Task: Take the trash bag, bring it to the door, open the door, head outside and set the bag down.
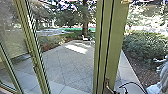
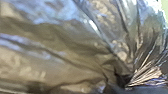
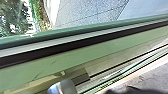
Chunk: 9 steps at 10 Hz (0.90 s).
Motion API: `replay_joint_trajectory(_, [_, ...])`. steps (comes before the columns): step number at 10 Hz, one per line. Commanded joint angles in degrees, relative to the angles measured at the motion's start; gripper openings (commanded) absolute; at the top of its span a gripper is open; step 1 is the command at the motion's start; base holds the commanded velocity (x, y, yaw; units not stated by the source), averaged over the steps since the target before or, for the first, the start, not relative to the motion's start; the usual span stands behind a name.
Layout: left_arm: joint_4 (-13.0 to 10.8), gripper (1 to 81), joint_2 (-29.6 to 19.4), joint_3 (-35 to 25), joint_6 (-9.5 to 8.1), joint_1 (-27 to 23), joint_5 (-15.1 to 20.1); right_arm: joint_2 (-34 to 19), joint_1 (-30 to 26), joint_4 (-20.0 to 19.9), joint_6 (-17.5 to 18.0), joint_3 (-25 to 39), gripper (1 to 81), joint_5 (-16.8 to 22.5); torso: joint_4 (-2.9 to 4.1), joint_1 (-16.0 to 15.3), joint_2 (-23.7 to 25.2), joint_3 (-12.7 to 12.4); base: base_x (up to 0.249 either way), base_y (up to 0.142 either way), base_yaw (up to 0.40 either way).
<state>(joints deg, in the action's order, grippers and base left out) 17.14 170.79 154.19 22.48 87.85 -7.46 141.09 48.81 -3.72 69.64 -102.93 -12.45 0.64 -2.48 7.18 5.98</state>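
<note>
Head: grey paved yard (image 1: 62,62) seen past tall green post (image 1: 113,45) | Left wrist: shiny brown-grey plastic trash bag (image 2: 62,50), its bunched neck (image 2: 147,73) gripped by left pincer (image 2: 125,83) | Right wrist: straight green door rail (image 3: 75,55) near right pincer, whose state cannot be told; rail best eased steadily, bag kept clear

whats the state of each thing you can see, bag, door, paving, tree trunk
trash bag: crumpled, gathered into tight pleats at one end
door: open
paving: mostly shaded, with a bright patch
tree trunk: upright
</note>
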Motion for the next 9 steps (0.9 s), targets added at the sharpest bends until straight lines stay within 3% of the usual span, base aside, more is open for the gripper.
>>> replay_joint_trajectory(1, [0.2, 1.0, -0.4, 0.0, 0.28, -2.1, 3.2, -0.5, -0.9, -2.3, 1.5, 0.7, 81.1, 18.6, 0.0, 0.0, 0.0, 4.5, 0.0, 0.0, 0.0])
replay_joint_trajectory(2, [0.2, 1.0, -0.5, 0.0, 0.28, -2.0, 3.2, -1.4, -1.9, -2.3, 1.5, 1.2, 81.1, 18.5, 0.0, 0.0, 0.0, 6.2, 0.0, 0.0, 0.0])
replay_joint_trajectory(3, [0.2, 1.0, -0.5, 0.0, 0.28, -2.0, 3.2, -2.3, -2.9, -2.3, 1.6, 1.7, 81.1, 18.2, 0.0, 0.0, 0.0, 3.3, 0.0, 0.0, 0.0])
replay_joint_trajectory(6, [0.2, 1.0, -0.6, 0.0, 0.28, -1.5, 3.2, -3.4, -6.5, -3.5, 1.6, 0.9, 81.1, 18.2, 0.0, 0.0, 0.0, 5.8, 0.0, 0.0, 0.0])
replay_joint_trajectory(9, [0.1, 1.0, -0.8, 0.0, 0.28, 0.4, 3.6, -2.6, -8.8, -3.4, 1.5, -1.8, 81.1, 16.9, 0.0, 0.0, 0.0, 5.7, 0.0, 0.0, 0.0])
